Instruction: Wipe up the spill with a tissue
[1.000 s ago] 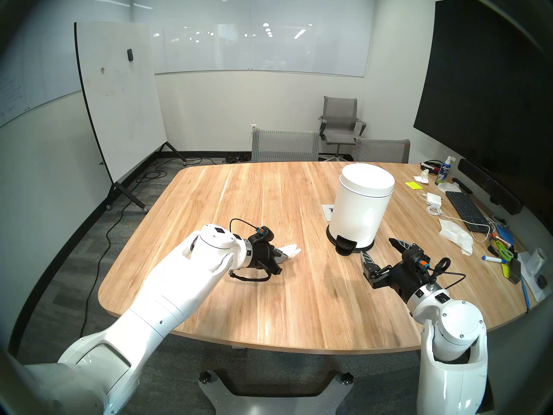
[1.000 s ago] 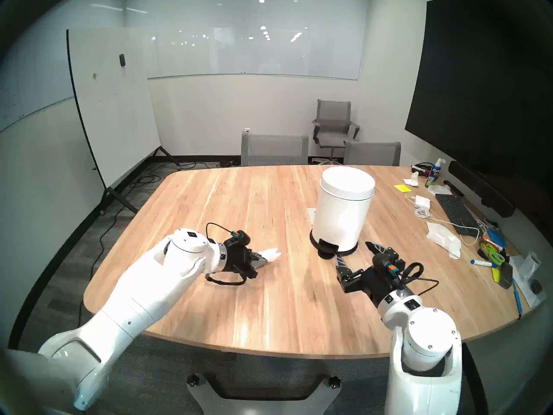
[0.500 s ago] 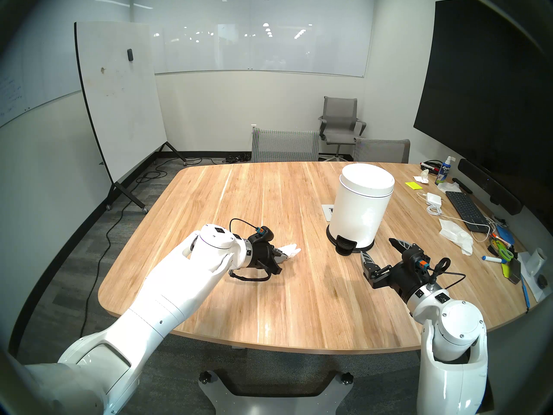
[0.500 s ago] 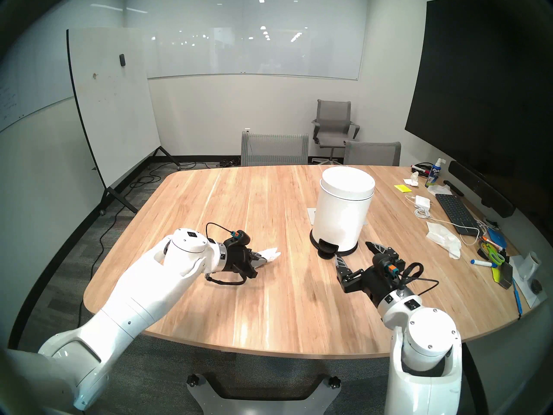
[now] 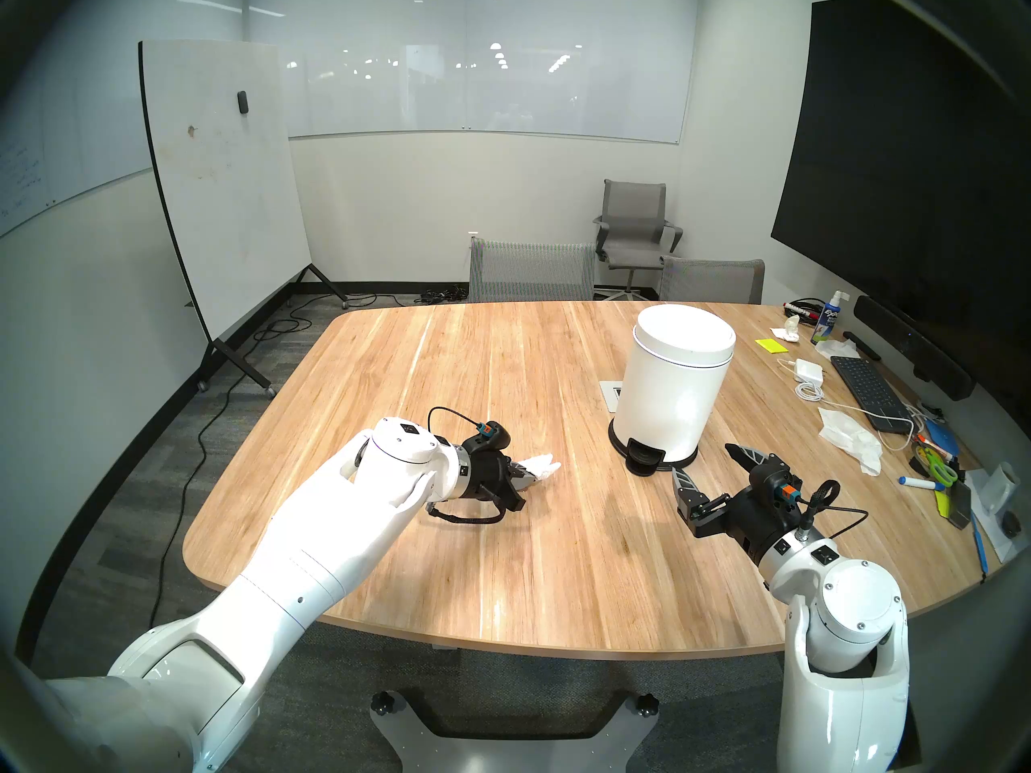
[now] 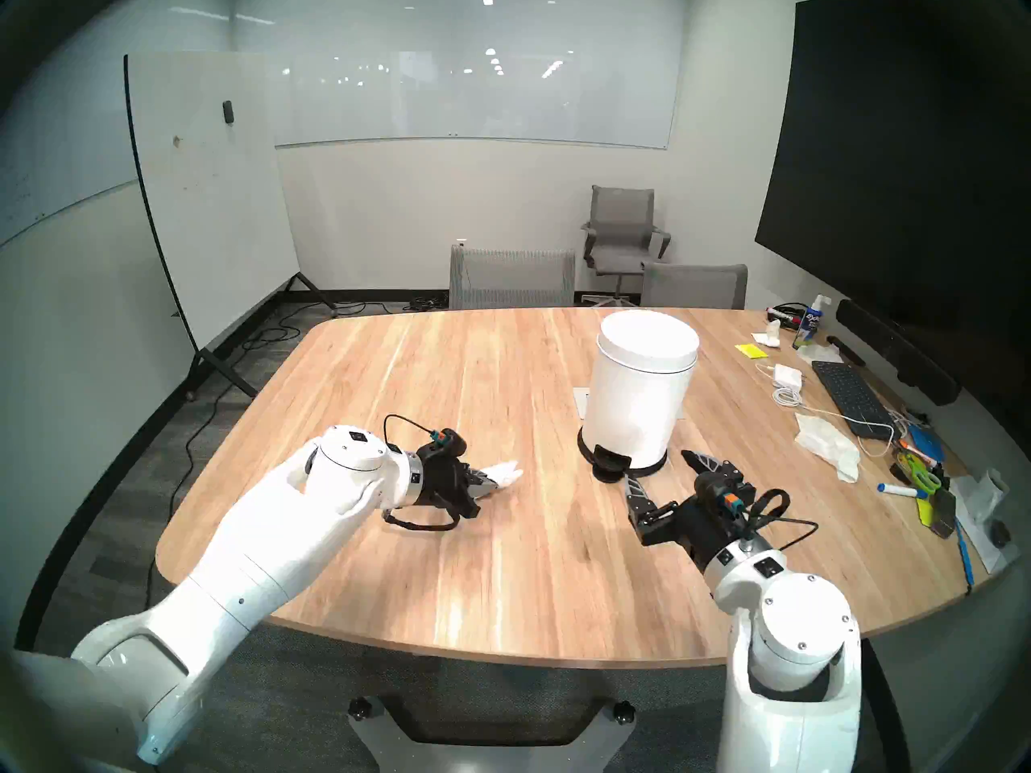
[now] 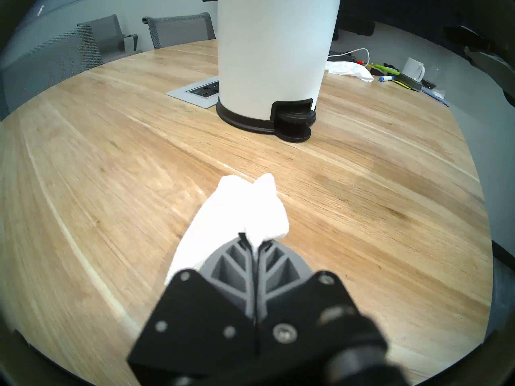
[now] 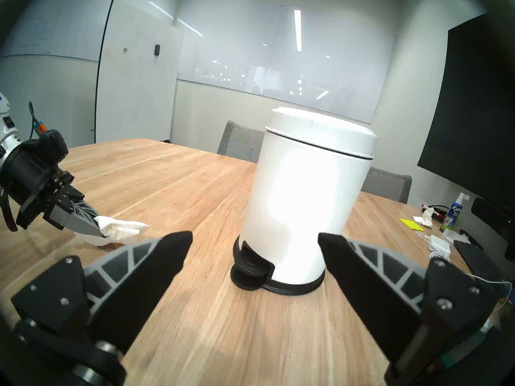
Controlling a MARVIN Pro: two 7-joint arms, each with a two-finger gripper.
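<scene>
A crumpled white tissue (image 5: 544, 465) (image 7: 237, 210) is pinched in my left gripper (image 5: 538, 476) (image 7: 252, 239), which is shut on it low over the wooden table (image 5: 502, 576), left of centre. The tissue's free end rests on or just above the wood. The spill is hidden or out of view; I cannot make it out on the grain. My right gripper (image 5: 702, 460) (image 8: 255, 237) hangs open and empty just in front of a white pedal bin (image 5: 675, 387), facing its black pedal (image 8: 248, 271).
The closed bin stands right of centre, beside a grey power outlet panel (image 7: 195, 93). Along the table's right edge lie a keyboard (image 5: 867, 390), a charger with cable, loose crumpled tissues (image 5: 851, 437), markers, scissors and a spray bottle. Grey chairs (image 5: 530, 270) line the far edge.
</scene>
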